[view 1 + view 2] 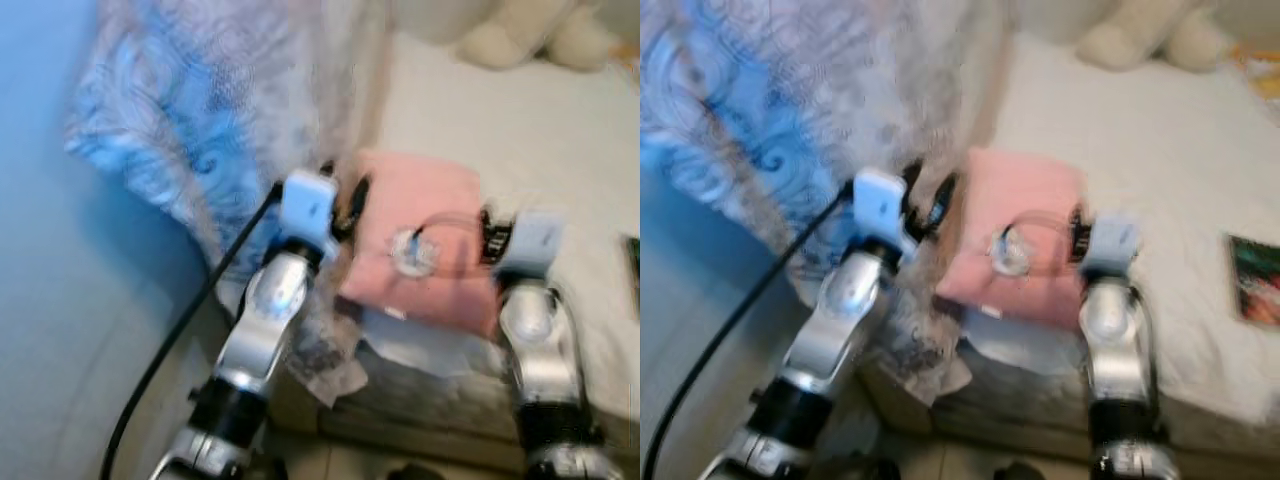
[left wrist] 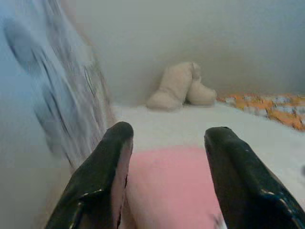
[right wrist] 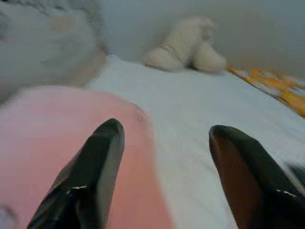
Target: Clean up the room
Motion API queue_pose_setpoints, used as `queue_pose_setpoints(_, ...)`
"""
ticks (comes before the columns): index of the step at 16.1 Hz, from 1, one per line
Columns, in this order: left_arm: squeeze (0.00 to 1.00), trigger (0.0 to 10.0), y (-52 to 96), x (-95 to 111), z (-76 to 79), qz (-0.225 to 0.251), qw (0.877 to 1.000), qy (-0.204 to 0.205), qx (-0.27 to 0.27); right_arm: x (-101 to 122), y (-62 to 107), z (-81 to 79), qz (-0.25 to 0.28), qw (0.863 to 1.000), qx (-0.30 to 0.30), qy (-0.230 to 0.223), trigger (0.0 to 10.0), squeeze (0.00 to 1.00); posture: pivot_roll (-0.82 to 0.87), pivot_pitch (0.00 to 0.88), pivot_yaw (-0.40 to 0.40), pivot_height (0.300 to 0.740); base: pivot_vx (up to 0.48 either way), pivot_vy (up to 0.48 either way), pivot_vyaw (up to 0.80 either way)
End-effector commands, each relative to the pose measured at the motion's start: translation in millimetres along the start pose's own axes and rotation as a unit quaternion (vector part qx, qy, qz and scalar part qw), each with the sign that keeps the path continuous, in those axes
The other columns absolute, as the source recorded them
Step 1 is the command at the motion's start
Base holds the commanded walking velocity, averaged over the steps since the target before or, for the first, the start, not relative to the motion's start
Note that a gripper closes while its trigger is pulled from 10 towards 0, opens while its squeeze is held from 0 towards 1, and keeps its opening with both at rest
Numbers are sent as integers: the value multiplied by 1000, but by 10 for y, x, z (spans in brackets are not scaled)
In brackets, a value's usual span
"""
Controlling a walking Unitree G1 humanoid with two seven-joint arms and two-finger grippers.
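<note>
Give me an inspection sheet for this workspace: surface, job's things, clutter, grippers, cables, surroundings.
Surface: white bed, blurred.
Job's things: pink square pillow near the bed's edge, between the two grippers.
Clutter: cream plush toy at the far end; dark-covered book to the right; orange patterned cloth.
Grippers: left gripper open at the pillow; right gripper open over its other side.
Cables: black cable along the left arm.
Surroundings: blue-and-white patterned fabric hanging on the left.

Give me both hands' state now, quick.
Left hand: open, holding nothing, at the left side of the pink pillow.
Right hand: open, holding nothing, at the pillow's right side.
</note>
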State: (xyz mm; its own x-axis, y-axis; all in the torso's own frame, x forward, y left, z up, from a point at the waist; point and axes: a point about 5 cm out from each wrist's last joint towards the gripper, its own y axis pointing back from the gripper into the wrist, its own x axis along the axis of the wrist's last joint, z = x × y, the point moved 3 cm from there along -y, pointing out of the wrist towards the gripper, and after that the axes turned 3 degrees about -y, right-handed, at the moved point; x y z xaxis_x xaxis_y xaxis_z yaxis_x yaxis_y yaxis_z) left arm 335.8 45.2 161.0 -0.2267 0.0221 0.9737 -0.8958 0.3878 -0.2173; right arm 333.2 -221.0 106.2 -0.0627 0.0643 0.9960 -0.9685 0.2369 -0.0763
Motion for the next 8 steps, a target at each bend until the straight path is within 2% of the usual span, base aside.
queue_pose_setpoints(1, 1000, 10000, 126, -209, -198, -44, 999, -8, 27, 64, 42, -104, 9, 1000, 17, -21, 10000, 1000, -101, 0, 38, 735, 0, -480, 0)
queue_pose_setpoints(2, 1000, 10000, 159, -256, -206, -53, 998, -6, 19, 39, 96, -188, 11, 999, 34, -22, 10000, 1000, -105, 0, 37, 735, 0, -480, 0)
queue_pose_setpoints(3, 0, 10000, 191, -300, -208, -63, 998, -12, 16, 79, 156, -262, 20, 999, 41, -26, 10000, 0, -116, 0, 36, 735, 0, -480, 0)
queue_pose_setpoints(5, 0, 10000, 180, -319, -205, -66, 998, -4, 24, 145, 144, -253, 27, 999, 32, -11, 10000, 0, -121, 0, 38, 735, 0, -480, 0)
queue_pose_setpoints(8, 0, 10000, 130, -320, -184, -67, 996, 36, 34, 162, 140, -330, 25, 998, 58, 3, 10000, 0, -136, 0, 39, 735, 0, -471, 0)
